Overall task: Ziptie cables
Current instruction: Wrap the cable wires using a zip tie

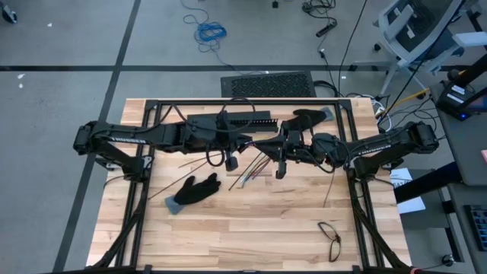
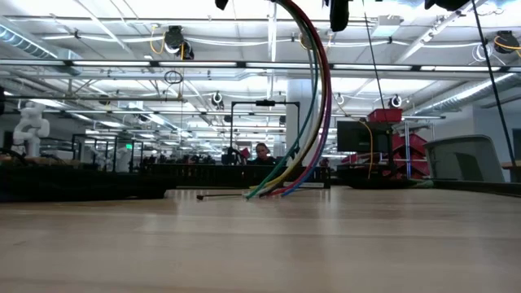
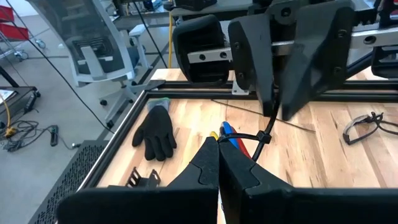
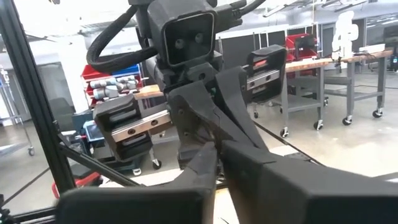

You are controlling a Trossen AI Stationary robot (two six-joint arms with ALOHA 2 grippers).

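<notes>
Honestly, the cables (image 2: 313, 122) hang mid-table as a floppy, light bundle, tips resting on the wood. Left gripper (image 3: 217, 158) is clamped on them and the right gripper (image 4: 217, 155) is clenched; best grabbed near the zip tie (image 3: 261, 138).

High view: overhead, straight down on the wooden table (image 1: 251, 228), both arms meeting above the cables (image 1: 255, 169). Low view: at tabletop level, level across the table (image 2: 260, 244) toward the room, cables (image 2: 305, 122) arching mid-distance. Left wrist view: close, facing the right arm's fingers, with the cables (image 3: 233, 138) and table (image 3: 323, 149) beyond. Right wrist view: close, facing the left arm. All but the right wrist view share the cables.
</notes>
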